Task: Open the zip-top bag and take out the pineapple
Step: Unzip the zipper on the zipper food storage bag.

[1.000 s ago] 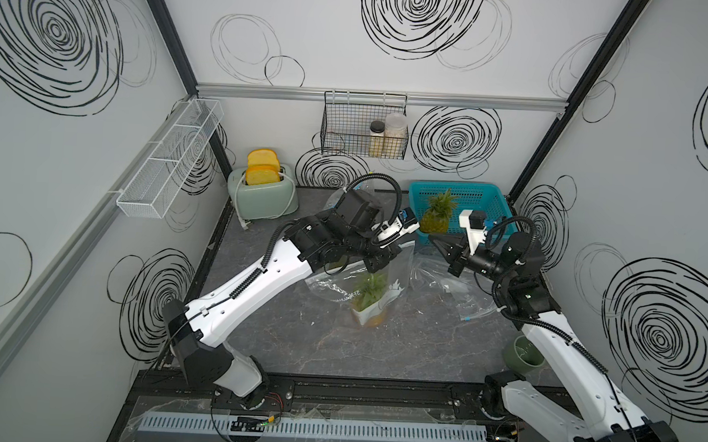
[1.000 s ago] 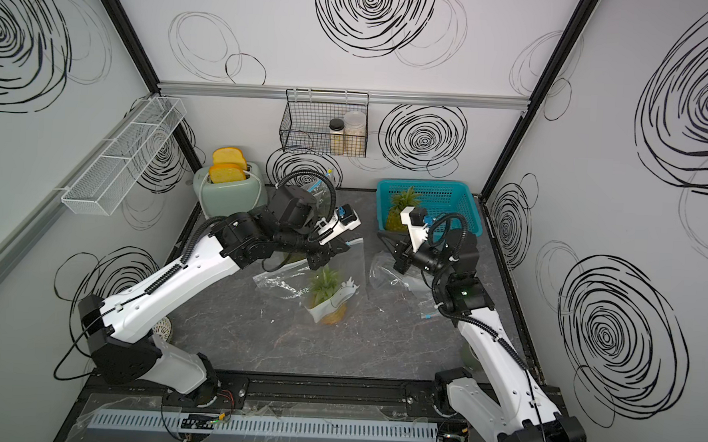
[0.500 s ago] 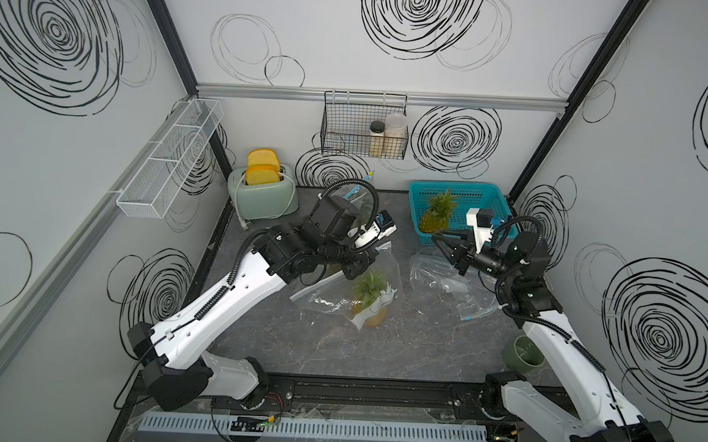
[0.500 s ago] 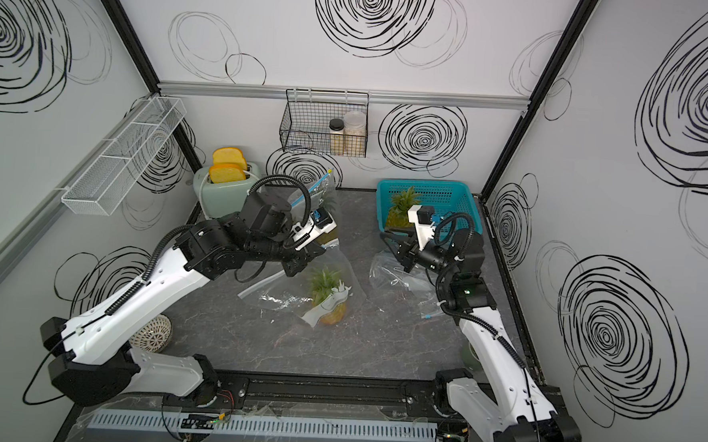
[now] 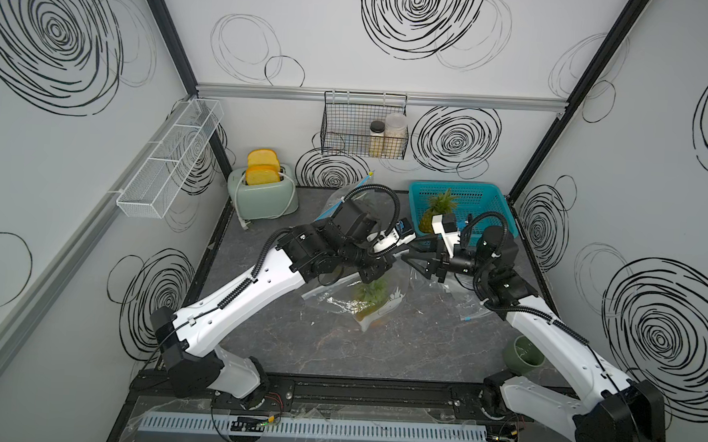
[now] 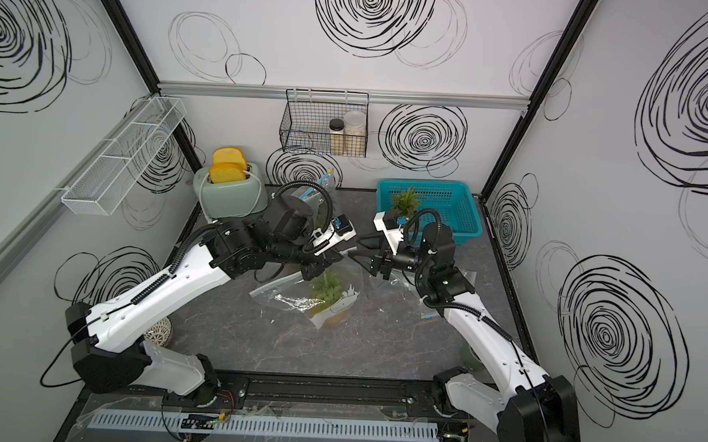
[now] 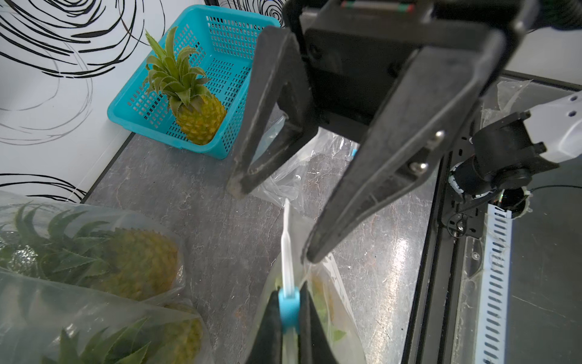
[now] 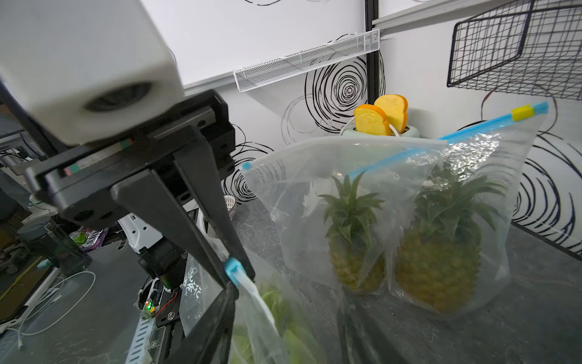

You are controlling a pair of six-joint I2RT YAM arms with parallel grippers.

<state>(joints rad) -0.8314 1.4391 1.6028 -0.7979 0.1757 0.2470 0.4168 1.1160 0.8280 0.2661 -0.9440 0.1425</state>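
A clear zip-top bag (image 5: 342,302) (image 6: 286,299) holds a pineapple (image 5: 371,295) (image 6: 328,289) and rests on the table with its top edge lifted. My left gripper (image 7: 289,296) (image 5: 389,262) (image 6: 333,259) is shut on the bag's blue slider (image 7: 288,307) (image 8: 233,266). From the right, my right gripper (image 8: 286,290) (image 5: 408,253) (image 6: 355,249) (image 7: 272,223) stands open. Its jaws straddle the bag's white zip strip (image 7: 286,236) just beyond the slider, and one fingertip touches the plastic.
Two more bagged pineapples (image 8: 352,227) (image 8: 441,245) stand behind the left arm. A teal basket (image 5: 486,204) at the back right holds another pineapple (image 7: 198,116). A toaster (image 5: 262,196) stands back left, an empty bag (image 5: 462,296) lies under the right arm, and a green cup (image 5: 522,355) sits front right.
My right gripper has gone from shut to open and moved left up to the bag's top. The left gripper swung left and back right with the slider still in it.
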